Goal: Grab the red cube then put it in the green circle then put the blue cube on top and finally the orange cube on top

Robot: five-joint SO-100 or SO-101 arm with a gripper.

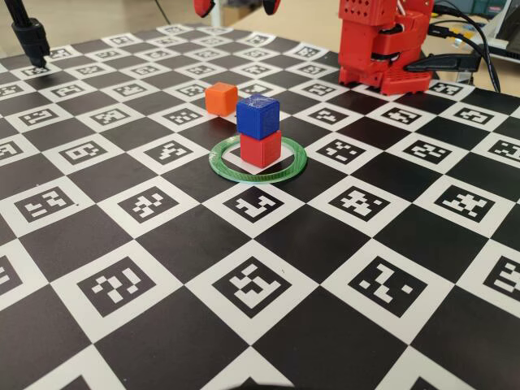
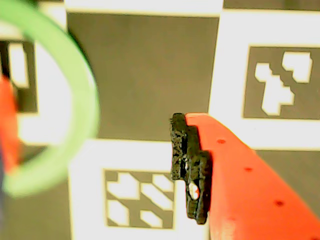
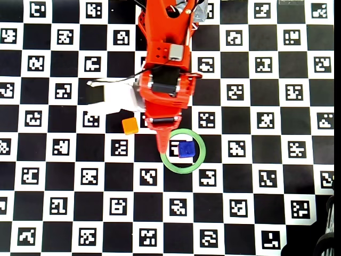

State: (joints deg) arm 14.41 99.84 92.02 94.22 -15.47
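Orange cube [image 1: 220,98] is the piece left to move: in the fixed view it sits on the checkered marker board [image 1: 244,341] just behind and to the left of the green circle [image 1: 258,160], apart from it. Inside that ring the red cube [image 1: 261,149] rests with the blue cube [image 1: 258,114] stacked on it, the blue one turned a little off square.

From overhead the arm [image 3: 162,80] hangs just above the ring, one red finger [image 3: 163,143] reaching to the ring's left rim, the orange cube just left of that finger. Only one finger with its dark pad [image 2: 190,167] shows in the wrist view, so whether the gripper [image 3: 164,149] is open I cannot tell; nothing appears between its fingers.

The step in hand looks like fetching the orange cube. I would lift clear of the ring first, swing away from the stack, and close squarely on opposite faces. The stack stands close to the cube, so a careless sweep could topple it. Nothing else lies near the ring.
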